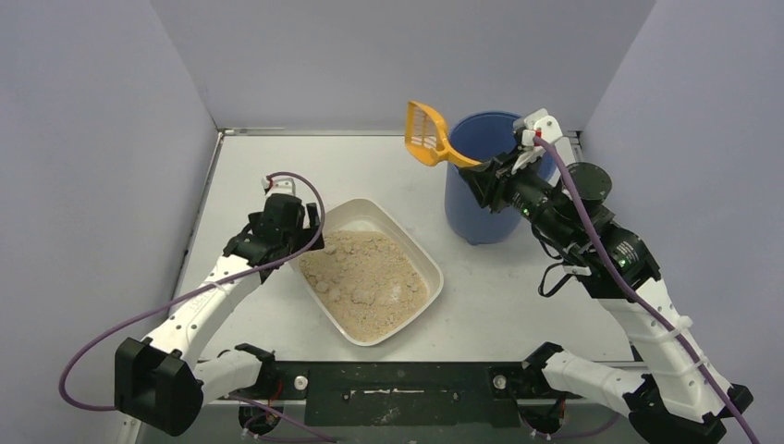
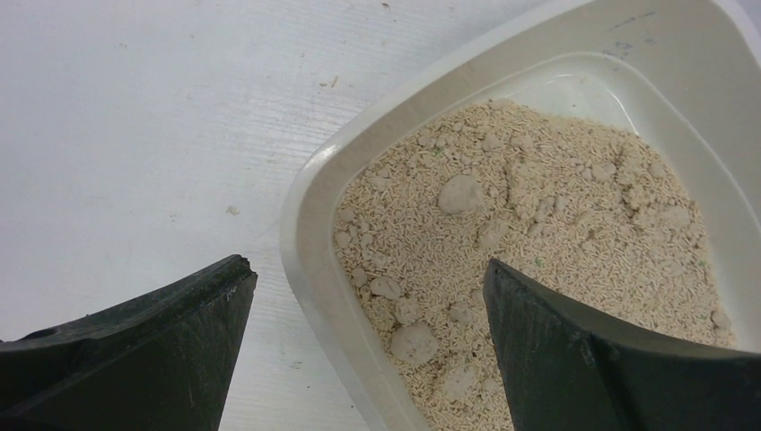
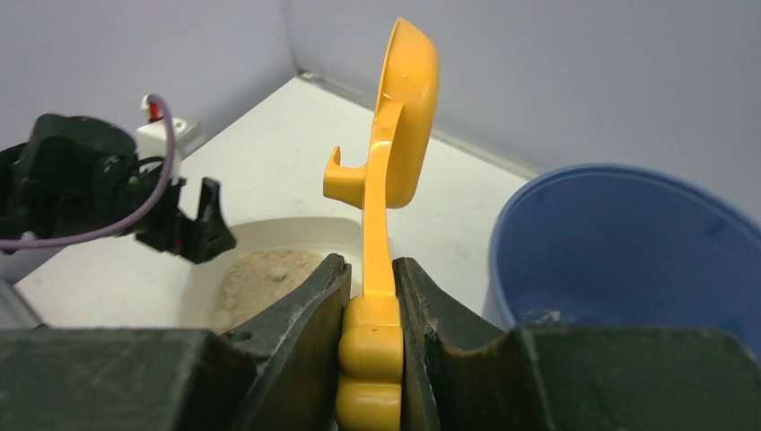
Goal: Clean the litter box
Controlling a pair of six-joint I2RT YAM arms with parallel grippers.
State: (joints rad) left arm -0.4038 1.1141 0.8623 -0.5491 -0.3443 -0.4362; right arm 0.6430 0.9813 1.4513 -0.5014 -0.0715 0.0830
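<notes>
The off-white litter box (image 1: 427, 270) lies in the middle of the table, full of beige litter with several clumps (image 2: 459, 193). My left gripper (image 1: 298, 231) is open at the box's left far corner, one finger outside the rim (image 2: 310, 260) and one over the litter. My right gripper (image 1: 473, 176) is shut on the handle of the orange slotted scoop (image 1: 427, 134) and holds it up in the air, tilted, just left of the blue bucket (image 1: 481, 208). In the right wrist view the scoop (image 3: 395, 153) stands edge-on between my jaws.
The blue bucket (image 3: 628, 242) stands at the back right, beside the right arm. Grey walls close the table at the back and both sides. A purple cable (image 1: 305, 185) loops above the left wrist.
</notes>
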